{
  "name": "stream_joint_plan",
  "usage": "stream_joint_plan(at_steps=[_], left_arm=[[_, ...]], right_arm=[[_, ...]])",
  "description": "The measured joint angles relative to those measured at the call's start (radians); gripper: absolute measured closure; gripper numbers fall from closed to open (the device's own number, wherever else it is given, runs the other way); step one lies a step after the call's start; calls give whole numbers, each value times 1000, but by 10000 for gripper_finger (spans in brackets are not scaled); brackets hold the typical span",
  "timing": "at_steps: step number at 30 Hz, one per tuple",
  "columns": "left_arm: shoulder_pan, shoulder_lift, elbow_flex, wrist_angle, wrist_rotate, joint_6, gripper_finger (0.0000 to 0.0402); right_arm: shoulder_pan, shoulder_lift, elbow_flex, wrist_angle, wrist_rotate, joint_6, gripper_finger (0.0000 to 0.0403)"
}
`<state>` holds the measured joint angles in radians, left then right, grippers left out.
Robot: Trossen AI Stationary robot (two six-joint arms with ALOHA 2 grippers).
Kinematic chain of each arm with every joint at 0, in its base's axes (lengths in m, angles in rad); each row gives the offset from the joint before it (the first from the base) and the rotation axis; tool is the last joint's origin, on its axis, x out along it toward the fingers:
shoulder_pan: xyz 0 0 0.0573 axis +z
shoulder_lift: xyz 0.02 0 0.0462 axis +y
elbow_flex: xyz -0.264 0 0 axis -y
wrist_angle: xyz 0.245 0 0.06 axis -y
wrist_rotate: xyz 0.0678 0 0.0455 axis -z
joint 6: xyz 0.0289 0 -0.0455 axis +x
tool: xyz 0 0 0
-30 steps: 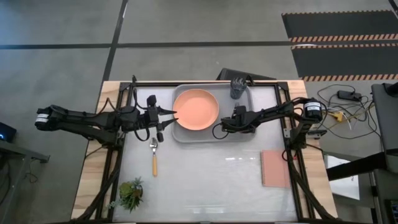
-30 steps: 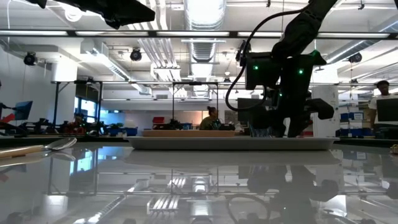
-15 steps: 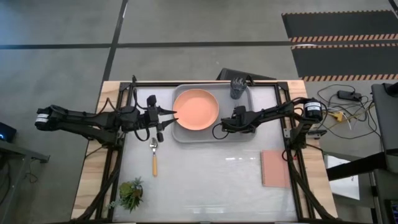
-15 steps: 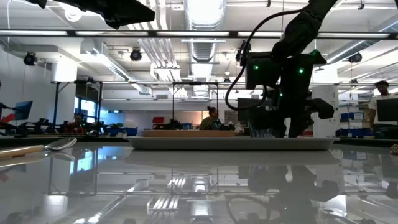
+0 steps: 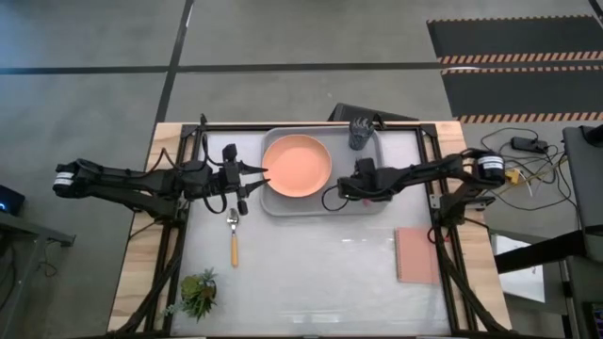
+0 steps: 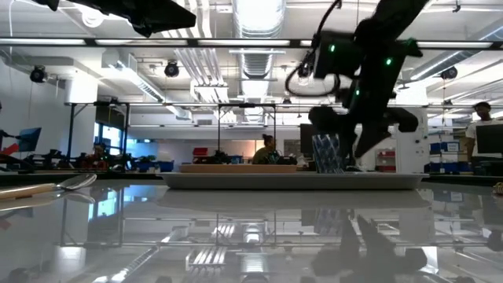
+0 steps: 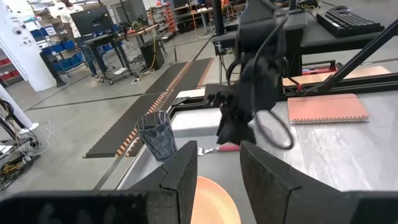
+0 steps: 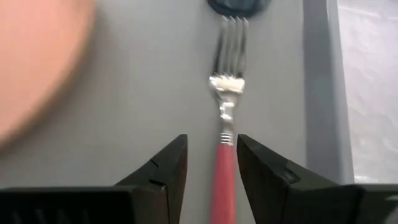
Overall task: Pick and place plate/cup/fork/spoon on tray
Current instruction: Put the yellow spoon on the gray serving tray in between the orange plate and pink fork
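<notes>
The fork (image 8: 225,106) lies flat on the grey tray (image 5: 320,205), between the orange plate (image 5: 297,166) and the tray's right rim, tines pointing toward the blue-grey cup (image 5: 360,133) in the far corner. To my eye it is a light, stiff little thing: smooth metal at one end that would likely slip, and a red-pink handle that gives the better hold, taken across its width near the middle. The right gripper (image 8: 211,163) hangs just above that handle with its fingers parted and nothing between them, one on each side of the handle; its arm reaches in over the tray from the table's right side, wrist bent downward. The left gripper (image 7: 217,171) waits at the tray's left edge, pointing across the plate, its fingers also apart and empty. The orange-handled spoon (image 5: 234,235) sits on the bare table just in front of it, off the tray, so that piece looks not yet placed.
</notes>
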<state>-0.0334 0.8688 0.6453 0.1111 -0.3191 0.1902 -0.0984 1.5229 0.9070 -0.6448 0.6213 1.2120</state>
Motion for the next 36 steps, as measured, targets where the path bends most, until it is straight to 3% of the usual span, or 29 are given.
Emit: stream_joint_plan(at_steps=[9, 17, 23, 30, 36], left_arm=[[0, 0, -1, 0, 0, -2, 297], [0, 0, -13, -71, 0, -129, 297], [0, 2, -15, -274, 0, -396, 297], [1, 69, -11, -550, 0, -777, 297], [2, 137, 81, -721, 8, -867, 297]], right_arm=[[201, -116, 0, 110, 167, -121, 303], [427, -106, 0, 289, 330, -264, 331], [543, -87, 0, 332, 450, -343, 343], [556, -107, 15, 348, 455, -517, 344], [558, -159, 36, 351, 450, -707, 344]])
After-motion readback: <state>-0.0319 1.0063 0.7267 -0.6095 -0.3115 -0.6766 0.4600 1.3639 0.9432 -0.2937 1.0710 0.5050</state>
